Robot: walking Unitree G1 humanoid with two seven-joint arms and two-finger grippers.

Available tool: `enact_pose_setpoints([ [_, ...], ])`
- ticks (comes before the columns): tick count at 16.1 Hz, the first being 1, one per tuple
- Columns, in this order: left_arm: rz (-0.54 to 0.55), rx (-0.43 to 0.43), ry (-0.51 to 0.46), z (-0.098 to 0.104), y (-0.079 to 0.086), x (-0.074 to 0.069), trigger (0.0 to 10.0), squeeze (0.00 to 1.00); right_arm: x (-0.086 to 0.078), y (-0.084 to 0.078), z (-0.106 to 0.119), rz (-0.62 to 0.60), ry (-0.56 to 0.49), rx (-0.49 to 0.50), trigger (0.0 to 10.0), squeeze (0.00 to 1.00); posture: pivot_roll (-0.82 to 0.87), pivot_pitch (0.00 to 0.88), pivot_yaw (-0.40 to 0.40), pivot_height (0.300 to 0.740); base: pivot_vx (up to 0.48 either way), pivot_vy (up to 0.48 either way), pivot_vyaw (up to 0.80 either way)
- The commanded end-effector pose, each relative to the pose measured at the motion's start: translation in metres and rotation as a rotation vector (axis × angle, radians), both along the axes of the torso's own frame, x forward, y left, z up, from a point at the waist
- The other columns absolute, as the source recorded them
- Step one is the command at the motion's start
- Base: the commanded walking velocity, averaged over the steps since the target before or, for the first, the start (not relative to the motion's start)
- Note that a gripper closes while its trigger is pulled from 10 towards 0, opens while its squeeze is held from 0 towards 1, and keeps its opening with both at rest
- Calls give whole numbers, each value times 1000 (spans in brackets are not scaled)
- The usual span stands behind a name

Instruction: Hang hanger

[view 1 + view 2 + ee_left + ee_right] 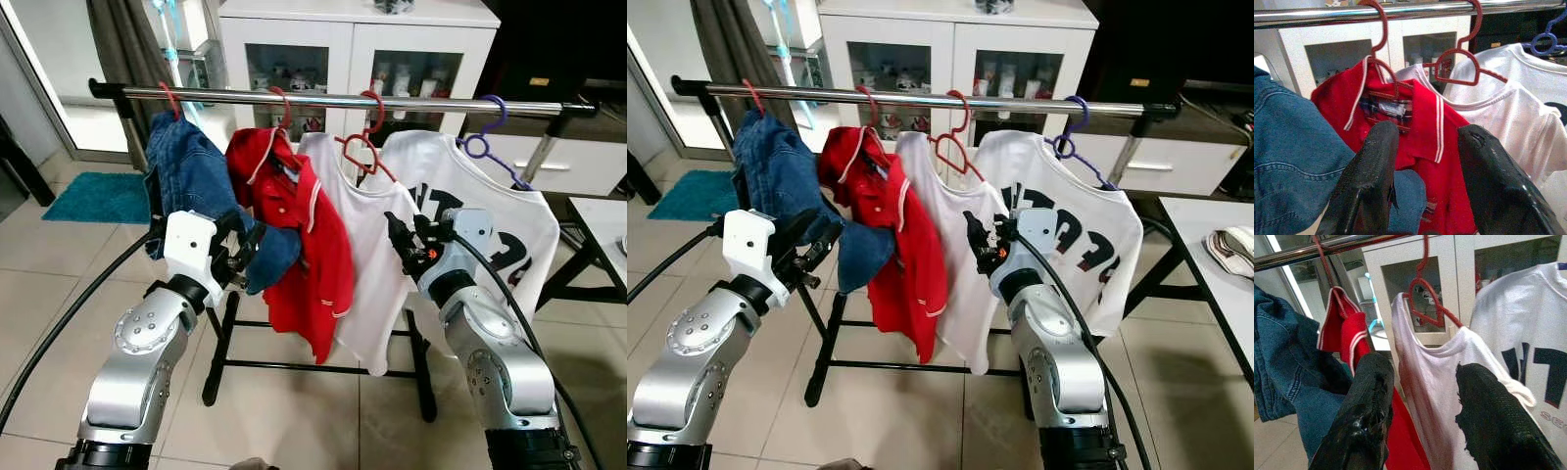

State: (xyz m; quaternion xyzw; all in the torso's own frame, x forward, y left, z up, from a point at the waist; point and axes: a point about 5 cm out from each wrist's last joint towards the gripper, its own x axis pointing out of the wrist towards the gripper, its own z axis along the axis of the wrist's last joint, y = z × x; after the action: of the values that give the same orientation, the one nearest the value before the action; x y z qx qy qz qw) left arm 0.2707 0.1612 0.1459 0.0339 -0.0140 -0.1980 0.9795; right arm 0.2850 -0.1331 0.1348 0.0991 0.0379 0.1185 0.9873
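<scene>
Both grippers, left (238,257) & right (400,241), open, empty; right near red hanger (364,147) w/ white shirt (362,245), left near blue denim jacket & red shirt.

The small things behind the glass doors of the white cabinet (353,59) are too small to name. The lower part of the blue denim jacket (191,181) is hidden behind the white housing of the left gripper (235,257). The black print on the white T-shirt on the purple hanger (1087,230) is partly hidden by the right gripper (977,238). The white table (1215,245) at the right is cut by the picture's edge.
</scene>
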Motion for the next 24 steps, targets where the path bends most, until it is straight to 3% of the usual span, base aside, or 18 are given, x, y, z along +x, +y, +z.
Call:
enact_pose_setpoints([
  [1, -3, 4, 2, 1, 0, 0, 10000, 357, 1, 1, 4, 6, -8, 2, 10000, 0, 18, 0, 29, 740, 0, 247, 0],
  [24, -14, 5, 5, 0, -2, 0, 10000, 357, 2, 4, 3, 32, -6, -7, 10000, 0, 20, 0, 23, 740, 0, 263, 0],
])
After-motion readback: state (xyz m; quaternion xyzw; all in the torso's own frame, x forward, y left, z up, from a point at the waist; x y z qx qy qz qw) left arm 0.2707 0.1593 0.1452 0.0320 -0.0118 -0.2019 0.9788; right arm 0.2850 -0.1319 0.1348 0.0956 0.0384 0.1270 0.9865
